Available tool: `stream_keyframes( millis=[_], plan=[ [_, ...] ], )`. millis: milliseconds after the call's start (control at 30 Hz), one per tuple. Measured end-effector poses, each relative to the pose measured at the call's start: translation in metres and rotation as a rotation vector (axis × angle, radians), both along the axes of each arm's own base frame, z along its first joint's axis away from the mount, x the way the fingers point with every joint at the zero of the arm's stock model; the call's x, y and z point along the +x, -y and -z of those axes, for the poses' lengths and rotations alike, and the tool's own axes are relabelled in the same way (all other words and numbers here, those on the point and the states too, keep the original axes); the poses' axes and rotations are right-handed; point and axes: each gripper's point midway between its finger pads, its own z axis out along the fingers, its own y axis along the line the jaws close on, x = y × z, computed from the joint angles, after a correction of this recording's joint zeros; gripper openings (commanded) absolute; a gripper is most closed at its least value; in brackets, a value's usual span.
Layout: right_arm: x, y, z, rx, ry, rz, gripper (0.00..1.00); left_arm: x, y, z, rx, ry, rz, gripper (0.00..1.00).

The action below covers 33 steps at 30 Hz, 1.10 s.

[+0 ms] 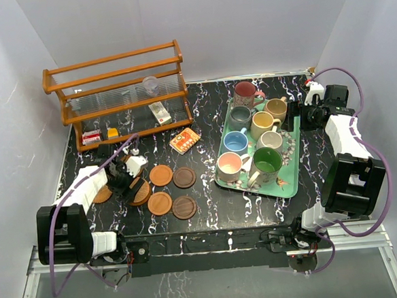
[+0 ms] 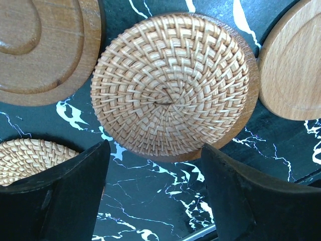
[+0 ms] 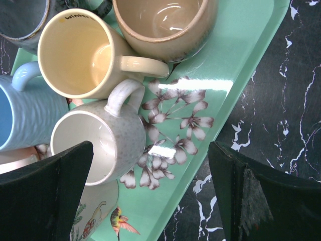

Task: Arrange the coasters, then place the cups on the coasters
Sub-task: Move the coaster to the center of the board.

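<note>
In the top view, several round wooden coasters lie left of centre, and my left gripper hangs over them. Its wrist view shows it open, nothing between the fingers, just short of a woven coaster that lies off-centre on a brown wooden one. A grooved coaster and a plain one flank it. The cups, such as the maroon and green ones, stand on a green tray. My right gripper is open over the tray's edge, beside the off-white mug.
A wooden rack with a clear plastic cup stands at the back left. A small orange card lies in front of it. Yellow, tan and blue mugs crowd together on the tray.
</note>
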Motion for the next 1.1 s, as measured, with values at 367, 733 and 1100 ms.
stream_keyframes(
  millis=[367,733,1100],
  plan=[
    [0.000,0.000,0.000,0.000,0.000,0.000,0.98,0.010,0.009,0.002,0.005,0.032,0.022,0.72],
    [0.000,0.000,0.003,0.002,-0.007,0.000,0.98,0.038,0.023,0.006,-0.012,0.083,0.005,0.71],
    [0.000,0.000,0.007,0.005,-0.020,0.001,0.98,0.079,0.037,0.009,-0.053,0.112,-0.068,0.71]
  ],
)
